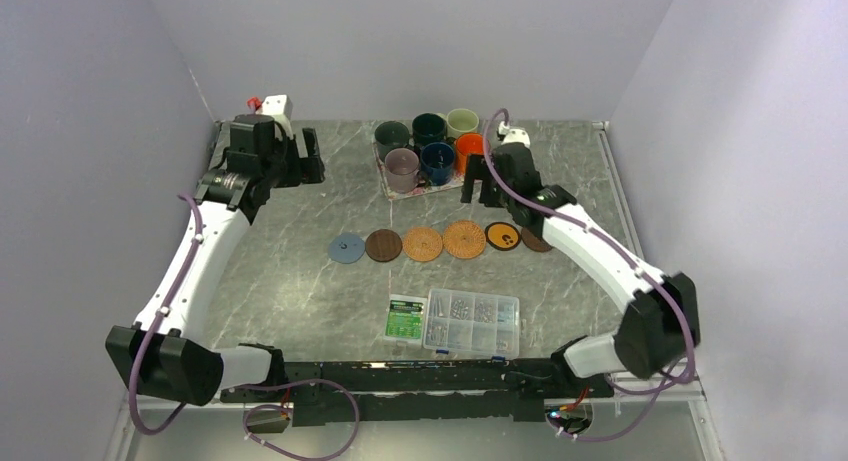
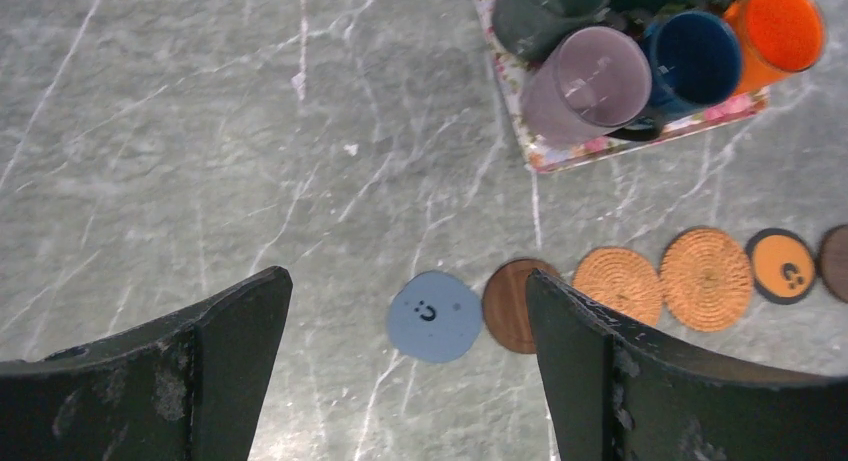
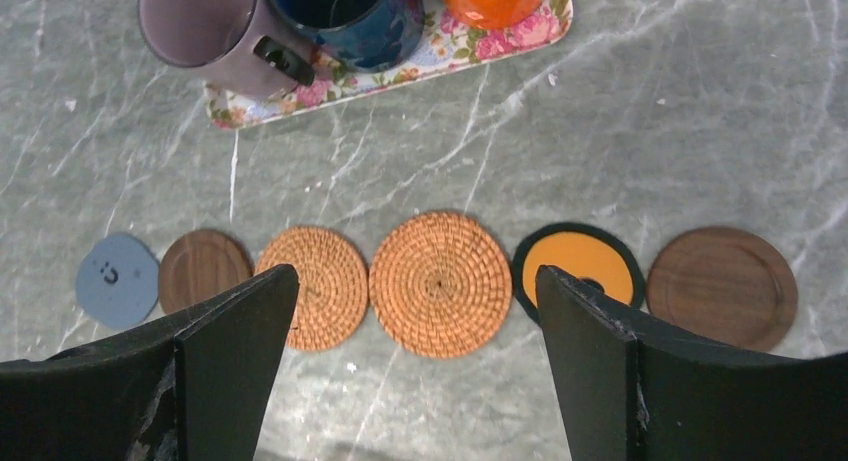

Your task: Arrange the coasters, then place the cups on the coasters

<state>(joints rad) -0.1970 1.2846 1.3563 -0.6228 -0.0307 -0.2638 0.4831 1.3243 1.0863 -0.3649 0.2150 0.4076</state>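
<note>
While the tabletop (image 1: 290,281) is carrying everything: all of it is sitting within reach of both arms, so trouble is likelier to be coming from crowding than from distance.
Left pincer (image 2: 408,279): hanging wide and empty near 10 o'clock, well apart from the cups (image 1: 428,129).
Right pincer (image 3: 417,273): also standing wide and empty near 1 o'clock, just beside the tray (image 3: 460,43). Its arm is passing above the dark brown coaster (image 3: 722,286) at the row's 3 o'clock end and, if lowering carelessly, could be knocking it askew.
Screw box (image 1: 472,323): lying at 6 o'clock, near the row, where a low elbow swing could be shoving it.
Tray: sitting at 12 o'clock, where a sideways tug on one cup is probably dragging it along.
Cups: all six are standing packed on the tray, touching. Wide jaws closing around one are likely nudging or tipping a neighbour, and handles may be snagging.
Coasters (image 3: 440,284): lying in a row across the centre, nearly edge to edge. Cups landing side by side may be clashing, and thin discs may be sliding under an off-centre set-down.
</note>
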